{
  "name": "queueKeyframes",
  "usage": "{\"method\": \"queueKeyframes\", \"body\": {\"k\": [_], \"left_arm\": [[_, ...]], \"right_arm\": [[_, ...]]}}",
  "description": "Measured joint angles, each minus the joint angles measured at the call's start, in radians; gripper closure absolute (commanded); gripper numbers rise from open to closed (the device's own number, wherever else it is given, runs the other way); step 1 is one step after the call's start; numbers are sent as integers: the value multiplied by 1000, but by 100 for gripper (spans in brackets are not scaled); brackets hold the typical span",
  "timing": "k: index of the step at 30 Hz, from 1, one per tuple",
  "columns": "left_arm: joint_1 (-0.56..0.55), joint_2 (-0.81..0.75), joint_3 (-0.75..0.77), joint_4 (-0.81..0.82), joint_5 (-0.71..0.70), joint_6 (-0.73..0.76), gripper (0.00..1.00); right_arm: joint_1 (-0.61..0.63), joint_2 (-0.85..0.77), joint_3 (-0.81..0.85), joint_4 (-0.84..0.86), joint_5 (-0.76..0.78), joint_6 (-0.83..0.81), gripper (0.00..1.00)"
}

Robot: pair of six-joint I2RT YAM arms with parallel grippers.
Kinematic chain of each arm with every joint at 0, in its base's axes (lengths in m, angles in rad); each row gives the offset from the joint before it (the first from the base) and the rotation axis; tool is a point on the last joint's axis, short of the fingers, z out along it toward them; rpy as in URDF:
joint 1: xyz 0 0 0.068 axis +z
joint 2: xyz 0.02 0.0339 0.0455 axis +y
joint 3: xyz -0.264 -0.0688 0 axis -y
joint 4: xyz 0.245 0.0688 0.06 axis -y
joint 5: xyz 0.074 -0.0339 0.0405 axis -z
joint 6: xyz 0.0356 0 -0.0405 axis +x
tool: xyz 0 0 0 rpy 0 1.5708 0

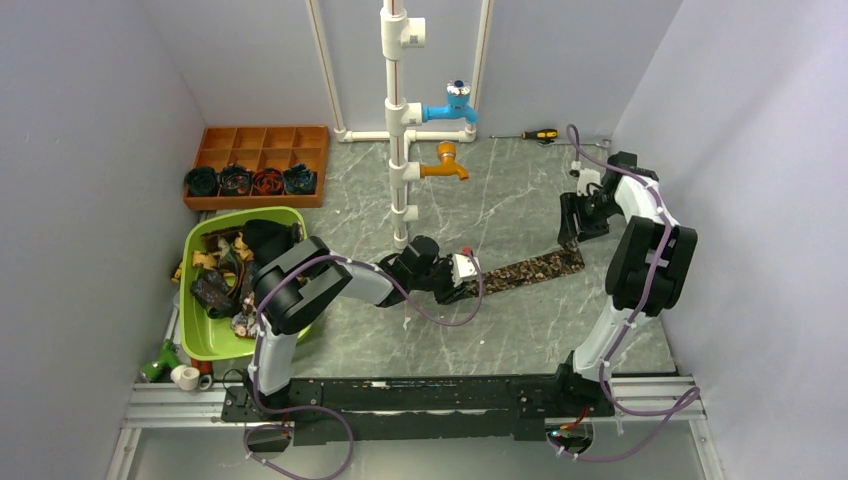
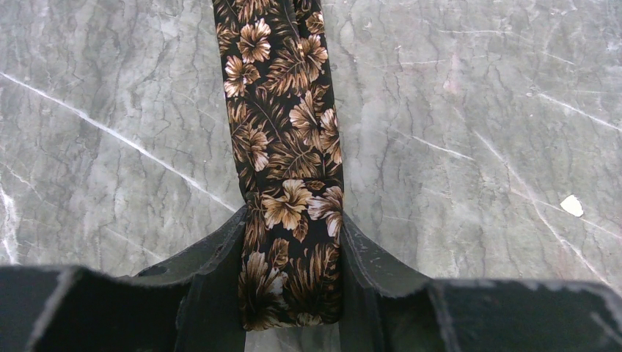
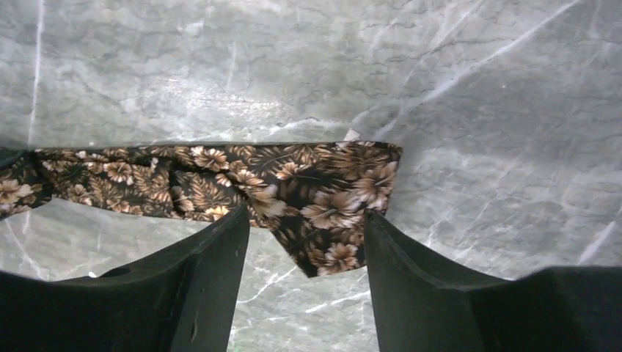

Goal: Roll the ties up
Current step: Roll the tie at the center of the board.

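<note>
One tie (image 1: 530,268), black with brown and tan flowers, lies flat on the marble table, running from centre to right. My left gripper (image 1: 462,283) is shut on its narrow left end. In the left wrist view the tie (image 2: 282,132) runs away from me, and its rounded end sits pinched between the two fingers of the gripper (image 2: 293,220). My right gripper (image 1: 572,232) is open and hovers over the wide right end. In the right wrist view the tie's pointed tip (image 3: 330,220) lies between the spread fingers of the gripper (image 3: 306,213), untouched.
A green bin (image 1: 262,219) at the left holds several loose ties. A brown divided tray (image 1: 262,140) behind it holds several rolled ties (image 1: 250,181). A white pipe stand (image 1: 400,120) with blue and orange taps stands at the centre back. A screwdriver (image 1: 538,134) lies by the back wall.
</note>
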Motion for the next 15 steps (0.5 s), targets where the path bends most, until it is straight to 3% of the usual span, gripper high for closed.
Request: {"method": "queueKeyframes", "body": {"k": [2,9,15], "left_arm": [[0,0,0,-1,-1,0,92],[0,-5,0,-13,-7,1,92],[0,-5,2,-16,-6,0,92]], "right_arm": [[5,-6,0,-10,-21,8,39],[0,-79,-3,-7,-84,16,59],[4,-102,-5,-29,-153,18,57]]}}
